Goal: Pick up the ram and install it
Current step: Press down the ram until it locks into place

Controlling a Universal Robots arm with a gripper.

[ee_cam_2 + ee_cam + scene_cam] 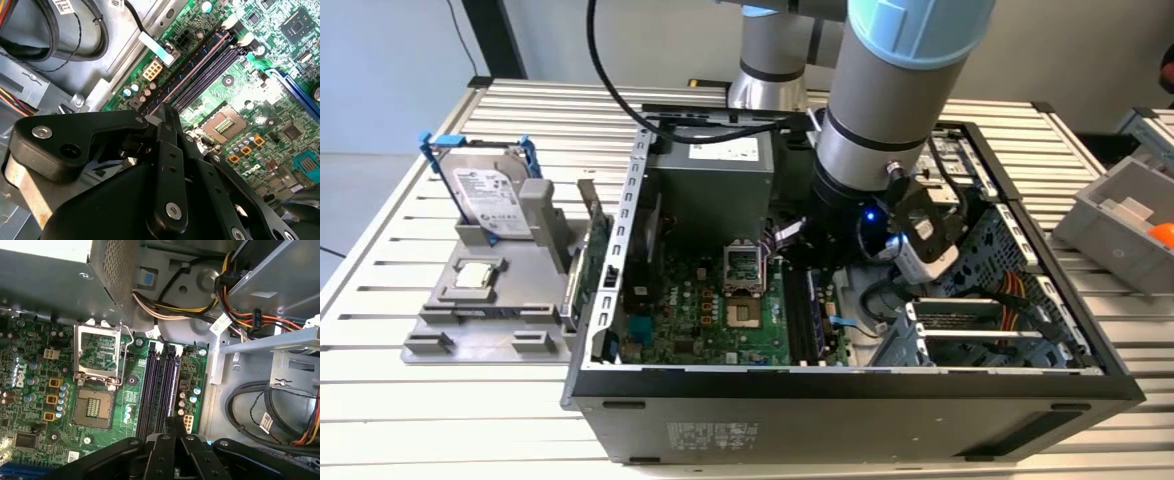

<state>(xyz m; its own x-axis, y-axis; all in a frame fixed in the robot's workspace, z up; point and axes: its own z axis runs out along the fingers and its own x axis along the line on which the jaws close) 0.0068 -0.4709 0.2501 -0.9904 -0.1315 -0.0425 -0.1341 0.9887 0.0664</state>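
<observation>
Arm: reaching down into the open computer case (854, 385)
Gripper (170, 432): low over the memory slots (157, 390) on the motherboard (100, 390); fingers look drawn together, though whether they clamp anything I cannot tell
Ram (825, 312): probably the dark stick standing in a slot just below the gripper
Hard drive (494, 200): on the grey holder (487, 320), the exterior view's left
</observation>
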